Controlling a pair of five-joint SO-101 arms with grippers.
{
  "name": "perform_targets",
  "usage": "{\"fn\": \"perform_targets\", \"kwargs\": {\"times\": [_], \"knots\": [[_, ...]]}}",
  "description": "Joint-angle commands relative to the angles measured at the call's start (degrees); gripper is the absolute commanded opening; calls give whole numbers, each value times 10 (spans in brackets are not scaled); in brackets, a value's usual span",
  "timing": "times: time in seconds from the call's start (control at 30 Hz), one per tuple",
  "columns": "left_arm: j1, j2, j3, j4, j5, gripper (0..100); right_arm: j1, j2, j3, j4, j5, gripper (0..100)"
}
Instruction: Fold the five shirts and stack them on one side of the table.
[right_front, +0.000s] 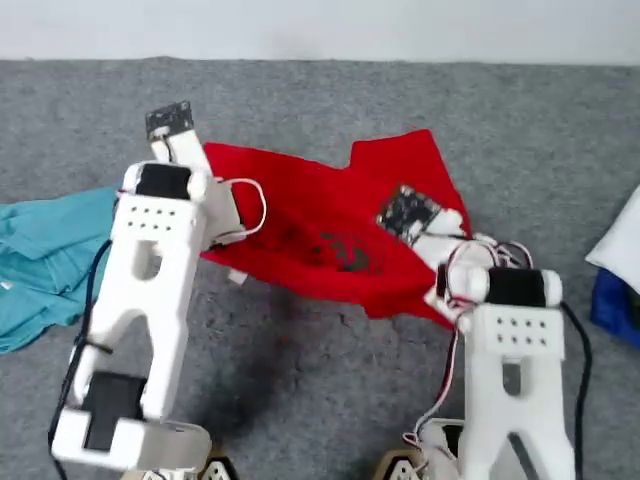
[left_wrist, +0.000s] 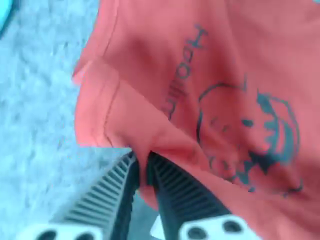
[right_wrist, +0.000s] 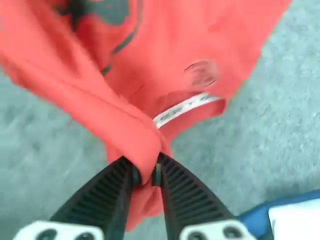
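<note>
Red shirt (right_front: 320, 235) over grey carpet (right_front: 520, 130)

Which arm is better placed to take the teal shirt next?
Left, likely: the left gripper is nearer the teal shirt. It and the right gripper both grip the red shirt, so release first.

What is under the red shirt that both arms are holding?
The grey table shows beneath the held edges of the red shirt, which the left gripper and right gripper pinch. Anything beneath its middle is covered.
</note>
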Motion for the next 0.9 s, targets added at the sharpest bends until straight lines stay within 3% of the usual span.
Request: {"fn": "perform_targets", "kwargs": {"times": [0.0, 0.1, 0.2, 0.33, 0.4, 0.5, 0.67, 0.87], "knots": [[1, 79, -96, -13, -6, 15, -1, 75, -37, -87, -25, 14], [1, 177, -208, -5, 23, 25, -1, 164, -79, -114, -50, 103], [1, 270, -352, 54, 55, 125, 4, 246, -153, -103, -97, 236], [-1, 382, -542, 142, 113, 334, 7, 339, -267, -43, -98, 252], [-11, 405, -583, 140, 127, 360, 7, 374, -324, 0, -98, 253], [-20, 406, -593, 140, 127, 329, 2, 411, -409, 110, -75, 253], [-33, 391, -586, 140, 115, 293, -44, 445, -442, 284, 69, 252], [-34, 316, -465, 140, 109, 290, -75, 467, -429, 339, 84, 252]]}}
